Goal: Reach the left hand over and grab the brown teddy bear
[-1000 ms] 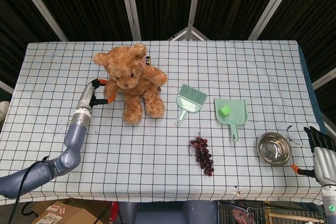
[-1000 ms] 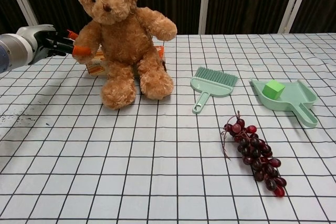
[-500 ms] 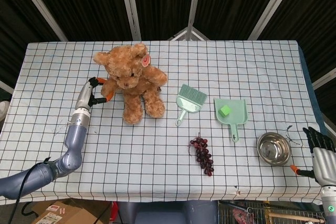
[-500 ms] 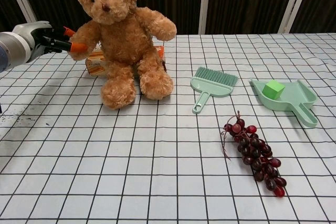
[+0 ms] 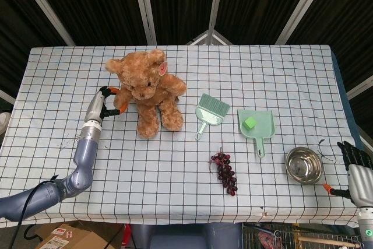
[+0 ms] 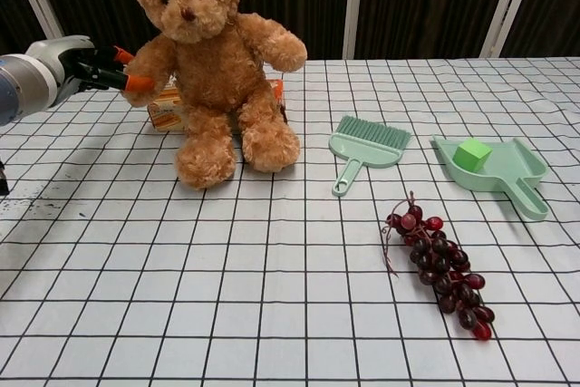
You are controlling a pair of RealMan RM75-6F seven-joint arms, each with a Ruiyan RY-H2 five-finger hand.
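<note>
The brown teddy bear (image 5: 148, 94) sits upright at the back left of the checked table, large and close in the chest view (image 6: 213, 70). My left hand (image 5: 105, 102) is at the bear's near side, its orange fingertips (image 6: 136, 84) closed around the bear's paw. Seen from the chest, this left hand (image 6: 77, 65) reaches in from the left edge. My right hand (image 5: 356, 167) hangs off the table's front right corner with its fingers spread and nothing in it.
An orange box (image 6: 165, 111) lies behind the bear. A green brush (image 5: 208, 111), a green dustpan (image 5: 259, 129) holding a green cube (image 5: 250, 122), dark grapes (image 5: 224, 172) and a steel bowl (image 5: 303, 165) spread toward the right.
The bear has straightened from a slight tilt, shifting a little with its held paw. My left hand stayed at the paw with small movements. The right hand has not moved.
</note>
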